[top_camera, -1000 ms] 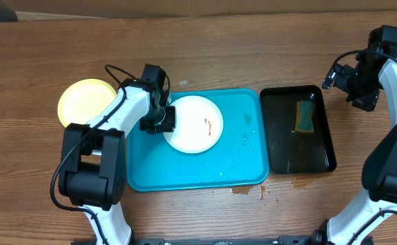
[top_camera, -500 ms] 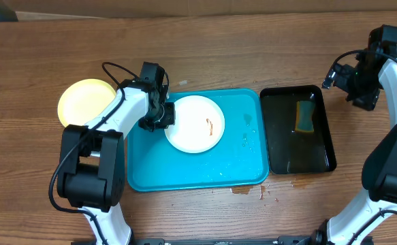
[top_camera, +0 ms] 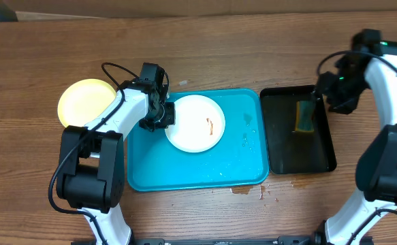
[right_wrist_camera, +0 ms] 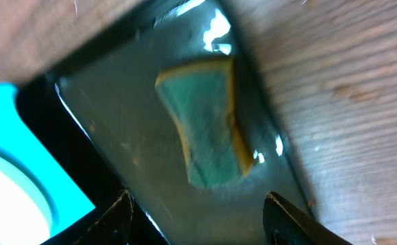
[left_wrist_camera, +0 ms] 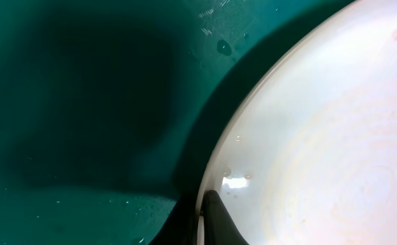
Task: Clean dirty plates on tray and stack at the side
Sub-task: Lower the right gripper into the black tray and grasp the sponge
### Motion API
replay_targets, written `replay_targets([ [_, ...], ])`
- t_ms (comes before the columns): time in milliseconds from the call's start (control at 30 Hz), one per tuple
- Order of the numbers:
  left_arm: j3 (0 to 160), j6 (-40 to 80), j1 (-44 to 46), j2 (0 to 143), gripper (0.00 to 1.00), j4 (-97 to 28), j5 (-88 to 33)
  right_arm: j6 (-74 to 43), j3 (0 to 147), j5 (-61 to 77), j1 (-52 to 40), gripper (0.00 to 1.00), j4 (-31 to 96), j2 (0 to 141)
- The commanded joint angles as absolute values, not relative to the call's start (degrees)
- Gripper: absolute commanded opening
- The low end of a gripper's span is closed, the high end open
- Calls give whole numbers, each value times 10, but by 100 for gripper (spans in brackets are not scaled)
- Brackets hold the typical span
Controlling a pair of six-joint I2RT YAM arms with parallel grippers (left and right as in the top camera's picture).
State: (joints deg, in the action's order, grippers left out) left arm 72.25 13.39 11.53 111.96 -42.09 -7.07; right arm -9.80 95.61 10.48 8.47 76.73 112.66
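A white plate [top_camera: 197, 124] with a brown smear lies in the upper left part of the turquoise tray [top_camera: 239, 163]. My left gripper [top_camera: 159, 119] is shut on the plate's left rim. In the left wrist view one dark finger [left_wrist_camera: 220, 221] presses on top of the plate [left_wrist_camera: 321, 136], with the rim pinched at the gripper [left_wrist_camera: 203, 204] over the wet tray [left_wrist_camera: 82, 102]. A pale yellow plate [top_camera: 86, 102] rests on the table left of the tray. My right gripper [top_camera: 331, 92] hovers open over the black tray's far right corner, holding nothing.
The glossy black tray [top_camera: 287, 153] right of the turquoise one holds water and a green-and-yellow sponge [top_camera: 304, 116]. The right wrist view shows that sponge [right_wrist_camera: 208, 122] ahead of my gripper [right_wrist_camera: 198, 218]. Small wet spots [top_camera: 249, 190] mark the table by the turquoise tray's front edge.
My right arm has swung left from beyond the black tray to above its far right corner. My left gripper has closed on the white plate's rim and stays there.
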Motion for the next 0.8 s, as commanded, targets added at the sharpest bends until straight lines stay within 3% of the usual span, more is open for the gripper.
replay_targets([
  [0,702,138,117,1139,4,-417,-41,-121,947,42,46,63,780,1110],
  [200,702,138,117,1139,5,-417,-41,-151,877,-41,0,65,733,1110],
  [533,702,138,117,1139,8,-417,-41,-150,772,-14,-2,65,595,1110],
  [767,702,137,117,1139,9,-417,-40,-150,757,-12,-3,40,575,1110],
])
